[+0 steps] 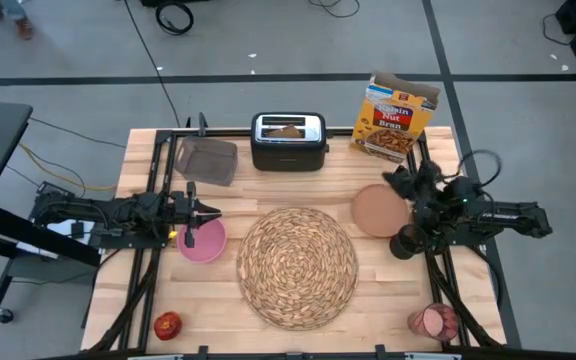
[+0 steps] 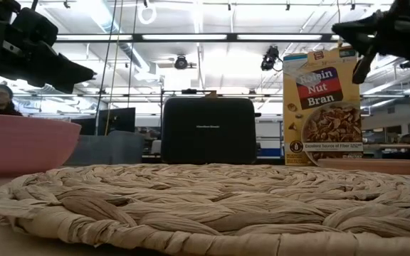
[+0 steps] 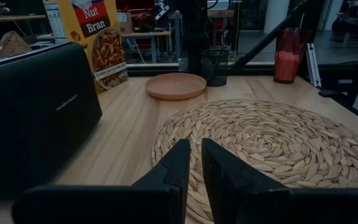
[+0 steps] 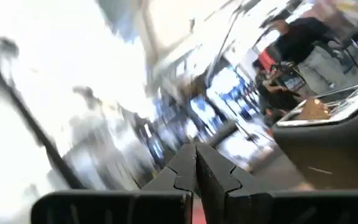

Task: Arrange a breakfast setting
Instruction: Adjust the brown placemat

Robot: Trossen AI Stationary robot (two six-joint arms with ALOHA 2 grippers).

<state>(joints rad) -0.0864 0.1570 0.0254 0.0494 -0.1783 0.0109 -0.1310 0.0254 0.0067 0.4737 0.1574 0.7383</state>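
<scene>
The round woven placemat [image 1: 296, 266] lies in the middle of the table. The pink bowl [image 1: 202, 241] stands to its left, and my left gripper [image 1: 214, 212] hovers slightly open above the bowl's far rim, pointing toward the table's right edge. The salmon-tan plate [image 1: 378, 211] lies to the right of the mat. My right gripper [image 1: 390, 178] is shut above the plate's far edge, tipped upward. The toast slice [image 1: 287, 128] sticks out of the toaster [image 1: 288, 141]. The red apple [image 1: 168, 324] sits near left and the pinkish-red cup [image 1: 434, 321] near right. The spoon does not show.
The yellow cereal box [image 1: 396, 118] stands at the far right. A grey container [image 1: 208, 160] sits left of the toaster. A black mesh cup [image 1: 406, 243] stands just near of the plate, under my right arm. People show in the room beyond the table.
</scene>
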